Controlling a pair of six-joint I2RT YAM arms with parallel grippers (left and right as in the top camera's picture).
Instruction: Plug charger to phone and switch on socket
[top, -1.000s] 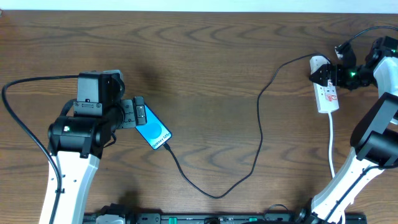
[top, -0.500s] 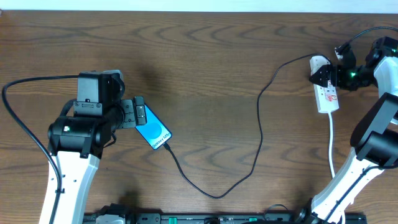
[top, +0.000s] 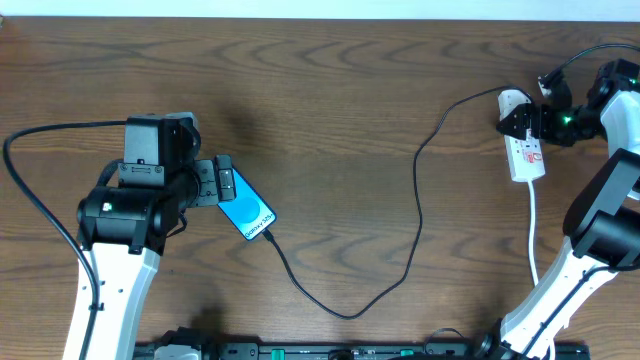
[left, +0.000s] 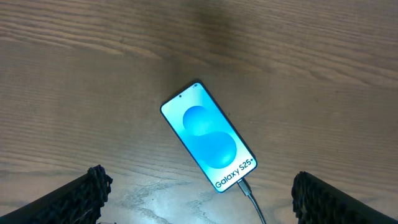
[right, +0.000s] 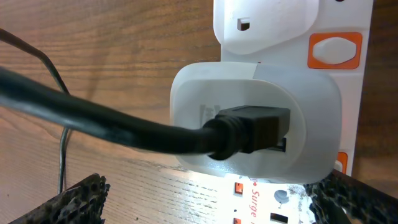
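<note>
**One switch left to press, by the look of it**

Toward the left edge of the tabletop (top: 350, 90), the left gripper (top: 212, 182) hovers with its jaws spread wide and holds nothing. The phone (top: 246, 208) lies flat and at a slant just beyond its fingertips. The screen glows blue and reads "Galaxy S25+". The plug tip (left: 244, 186) of the charger cable (top: 415, 215) appears seated in the phone's lower end. From there the cable loops toward the near edge, then climbs to the far right.

Near the right edge, towards the far corner, lies the power strip (top: 527, 155). The right gripper (top: 522, 120), also spread and empty, sits at its rounded end, around the white adapter (right: 255, 118) where the cable enters.

I judge that the plugging is done and the switching is the step in hand. To do it well, bring one fingertip squarely down on the orange rocker switch (right: 334, 50) just past the adapter. Press straight down rather than sideways, because the strip rests loose and could slide. Keep clear of the adapter and cable so that nothing is tugged out.

Counted: two grippers, one phone, one charger cable, one adapter, one power strip and one white cord (top: 535, 225). One rocker switch shows whole. A second orange patch at the edge of the right wrist view is too cropped to call.
</note>
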